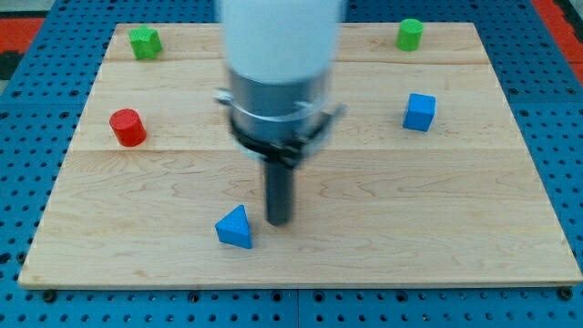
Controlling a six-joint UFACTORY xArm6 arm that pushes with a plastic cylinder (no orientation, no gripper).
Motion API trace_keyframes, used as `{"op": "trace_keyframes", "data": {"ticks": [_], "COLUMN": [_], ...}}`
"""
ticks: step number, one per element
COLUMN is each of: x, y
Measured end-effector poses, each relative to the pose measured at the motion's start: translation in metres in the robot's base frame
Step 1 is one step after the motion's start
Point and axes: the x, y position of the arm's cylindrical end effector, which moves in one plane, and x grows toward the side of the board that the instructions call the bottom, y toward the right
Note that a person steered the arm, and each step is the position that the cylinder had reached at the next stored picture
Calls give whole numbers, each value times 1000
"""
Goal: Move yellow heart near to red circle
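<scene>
No claw on this rig, so nothing opens or grips, just my tip [279, 221] on the desk [437, 237]. Blue triangle [235, 228] sits just to its left. Red circle [127, 127] is well off to the upper left. Yellow heart isn't visible, maybe hidden behind the arm. Looks like the approach step: find the heart, get behind it, push left.

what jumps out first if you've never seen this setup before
The big blurred white and grey arm fills the view's top centre, ending in a dark rod whose tip sits just right of the blue triangular block near the view's bottom. The red circle stands alone at the view's left on the wooden board. No yellow heart shows anywhere; the arm may hide it.
</scene>
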Motion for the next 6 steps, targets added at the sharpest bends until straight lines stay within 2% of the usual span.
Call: {"op": "trace_keyframes", "data": {"ticks": [1,2,4,5,6], "x": [-10,-38,-43,-84,-76], "y": [39,47,-128,-104,-157]}}
